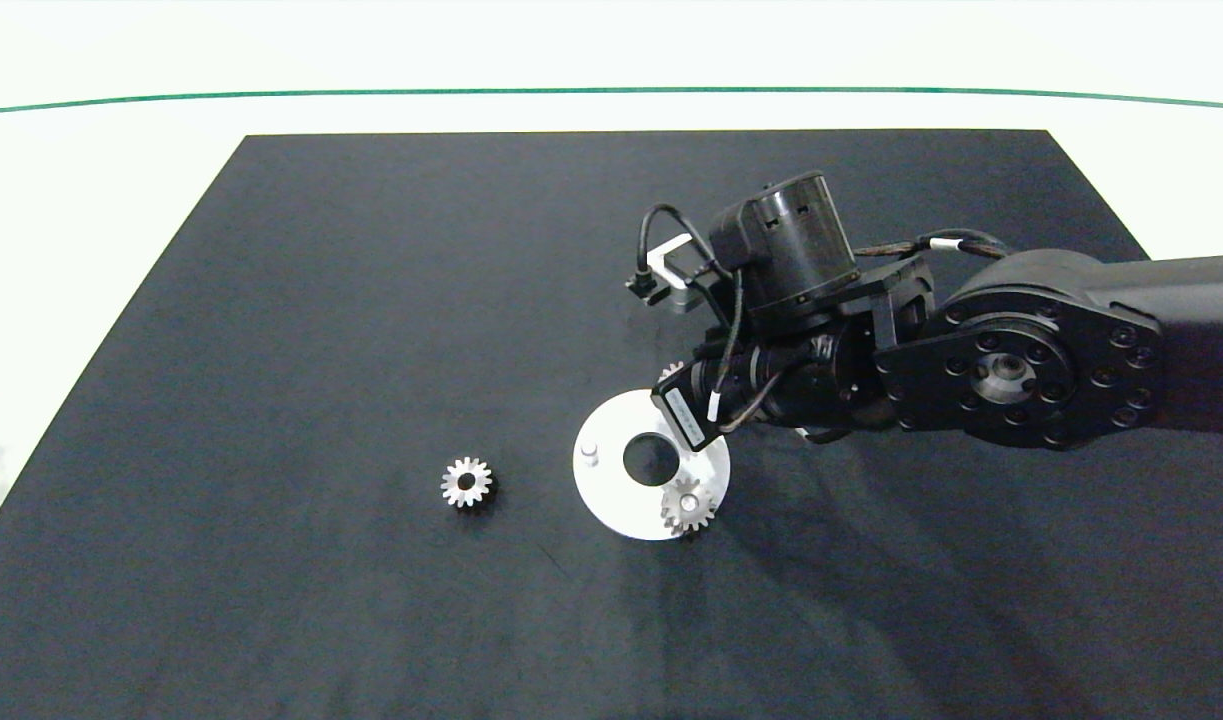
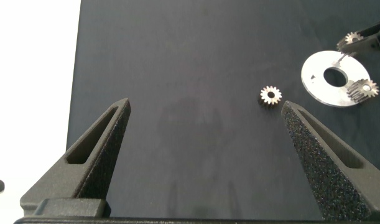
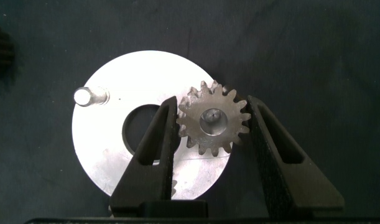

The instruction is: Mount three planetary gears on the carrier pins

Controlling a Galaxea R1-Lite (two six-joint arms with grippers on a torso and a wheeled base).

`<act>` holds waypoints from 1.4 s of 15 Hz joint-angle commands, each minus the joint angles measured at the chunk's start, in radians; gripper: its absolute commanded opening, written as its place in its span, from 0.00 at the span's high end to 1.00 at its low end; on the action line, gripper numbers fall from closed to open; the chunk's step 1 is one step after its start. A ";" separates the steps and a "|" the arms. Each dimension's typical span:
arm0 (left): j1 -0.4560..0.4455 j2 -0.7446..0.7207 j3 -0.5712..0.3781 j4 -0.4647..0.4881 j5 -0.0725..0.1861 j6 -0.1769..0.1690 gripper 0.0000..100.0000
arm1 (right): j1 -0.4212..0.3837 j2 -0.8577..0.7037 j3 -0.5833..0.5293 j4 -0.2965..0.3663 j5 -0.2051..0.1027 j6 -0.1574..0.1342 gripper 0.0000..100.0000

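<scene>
Item: my right hand (image 3: 213, 121), over the far rim of the white disc (image 3: 109, 155), fingers holding a gear (image 3: 213, 121) above its pin, not yet seated.
Item: second gear (image 1: 687, 505) seated, near rim.
Item: third gear (image 1: 467, 482) loose on the tabletop (image 1: 321, 300), left of the bare pin (image 1: 590, 452).
Item: my left hand (image 2: 205, 112), open, farther from it than my right.
</scene>
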 commanded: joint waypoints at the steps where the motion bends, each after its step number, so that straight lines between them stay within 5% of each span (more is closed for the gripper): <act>1: 0.000 0.005 -0.003 0.001 -0.001 0.001 0.00 | -0.003 0.010 0.002 0.002 -0.001 -0.001 0.87; 10: 0.000 0.008 -0.009 0.000 -0.001 0.001 0.00 | -0.013 0.021 -0.001 0.002 -0.001 -0.001 0.87; 11: 0.000 0.008 -0.009 0.001 -0.001 0.001 0.00 | -0.013 0.021 -0.001 0.002 -0.001 -0.001 0.00; 19: 0.000 0.004 -0.017 0.000 -0.001 0.001 0.00 | -0.011 0.015 0.002 -0.002 -0.001 0.004 0.00; 21: -0.002 -0.010 -0.009 0.003 0.002 0.001 0.00 | -0.005 -0.106 0.042 0.000 -0.029 0.007 0.00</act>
